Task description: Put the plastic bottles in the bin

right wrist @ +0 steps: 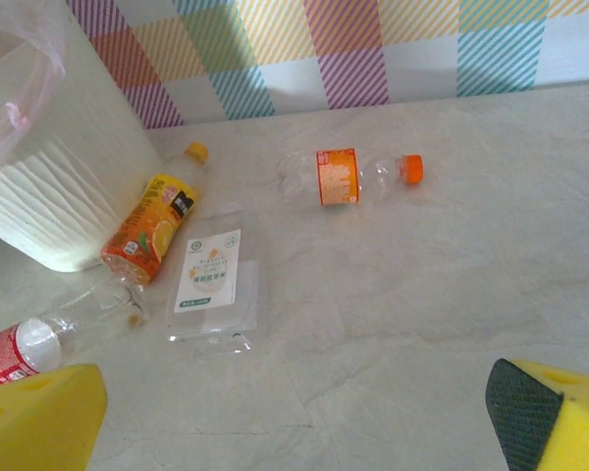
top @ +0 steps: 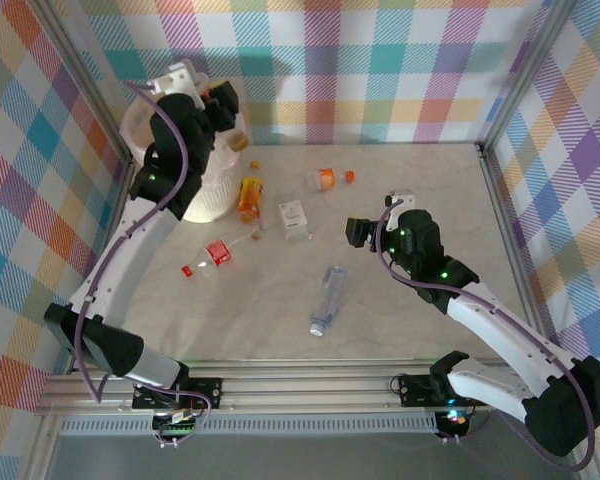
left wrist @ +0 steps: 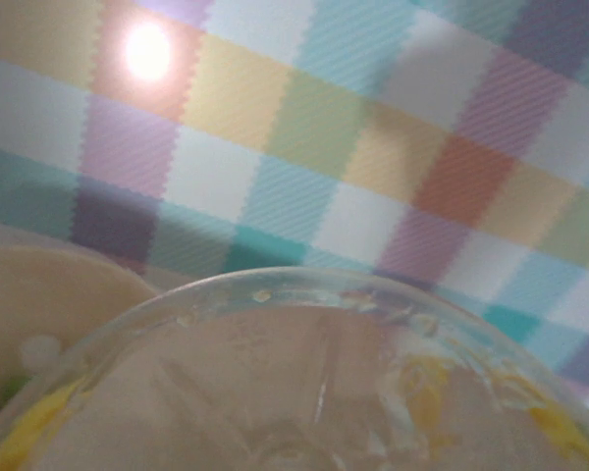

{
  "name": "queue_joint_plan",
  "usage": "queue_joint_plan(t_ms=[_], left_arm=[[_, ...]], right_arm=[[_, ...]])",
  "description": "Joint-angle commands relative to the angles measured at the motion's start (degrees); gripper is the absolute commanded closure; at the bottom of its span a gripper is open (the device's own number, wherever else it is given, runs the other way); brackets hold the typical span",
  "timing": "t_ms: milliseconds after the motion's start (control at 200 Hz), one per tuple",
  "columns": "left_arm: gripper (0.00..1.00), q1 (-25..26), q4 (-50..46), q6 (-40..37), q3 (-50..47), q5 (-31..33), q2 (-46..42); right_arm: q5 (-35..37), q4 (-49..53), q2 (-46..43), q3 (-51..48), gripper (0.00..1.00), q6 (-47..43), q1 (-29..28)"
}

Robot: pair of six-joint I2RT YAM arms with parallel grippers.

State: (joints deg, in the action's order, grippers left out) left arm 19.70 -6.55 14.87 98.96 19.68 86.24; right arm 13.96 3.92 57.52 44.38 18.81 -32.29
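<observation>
Pale table [top: 420, 200], checked walls on three sides. Cream bin [top: 210, 192] with a bag liner stands at the far left. The left arm reaches out over the bin. The left gripper [top: 223, 108] sits above the rim, and its yellow fingers [left wrist: 25, 432] pinch a clear bottle [left wrist: 304, 383] that faces the far wall. The right gripper [top: 358, 232] hangs right of centre, with its fingers [right wrist: 39, 412] spread wide and nothing between them. Four bottles lie loose on the table. A long clear bottle [top: 327, 298] lies nearest, about centre. A flat box with a white label [top: 295, 218] lies farther back. An orange-wrapped bottle [top: 250, 197] lies just beside the bin's right side; I cannot tell whether they touch. An orange-capped bottle [top: 330, 179] with an orange label band lies farthest back. A red-label bottle [top: 212, 255] lies near and left of the flat box.
</observation>
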Motion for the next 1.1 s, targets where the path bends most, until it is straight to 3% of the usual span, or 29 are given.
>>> queue_joint_plan(t_ms=[0, 145, 375, 580, 665, 800, 905, 1095], left_arm=[[0.46, -4.4, 3.4, 3.9, 5.2, 0.5, 4.2], [0.45, -8.7, 3.5, 11.0, 11.3, 2.3, 11.0], [0.46, -14.2, 0.1, 29.3, 21.0, 3.9, 23.7], [0.43, -15.9, -3.7, 42.2, 27.8, 7.5, 31.9], [0.36, -16.1, -6.9, 47.4, 30.4, 10.1, 34.4], [0.14, -16.4, -12.4, 48.1, 37.3, 9.6, 38.2], [0.11, -16.3, -18.0, 45.1, 42.2, 8.6, 39.0], [0.04, -16.2, -15.9, 42.3, 34.6, 9.0, 32.9]], right_arm=[[1.0, -0.6, -1.9, -1.0, 0.00, 1.0, -0.1], [1.6, 0.1, -3.4, -1.6, 0.00, 1.4, -0.1], [1.8, 0.1, -4.1, -1.1, 0.00, 0.5, 0.0], [1.4, 0.8, -3.2, 0.5, 0.00, 0.9, 0.0], [1.3, 1.2, -3.5, 0.5, 0.00, 1.0, 0.0], [2.5, 3.1, -3.9, 1.2, 0.00, 2.3, 0.0], [4.2, 3.3, -4.3, 0.6, 0.00, 3.4, 0.1], [5.4, 4.2, -3.7, 0.0, 0.00, 6.5, 0.3]])
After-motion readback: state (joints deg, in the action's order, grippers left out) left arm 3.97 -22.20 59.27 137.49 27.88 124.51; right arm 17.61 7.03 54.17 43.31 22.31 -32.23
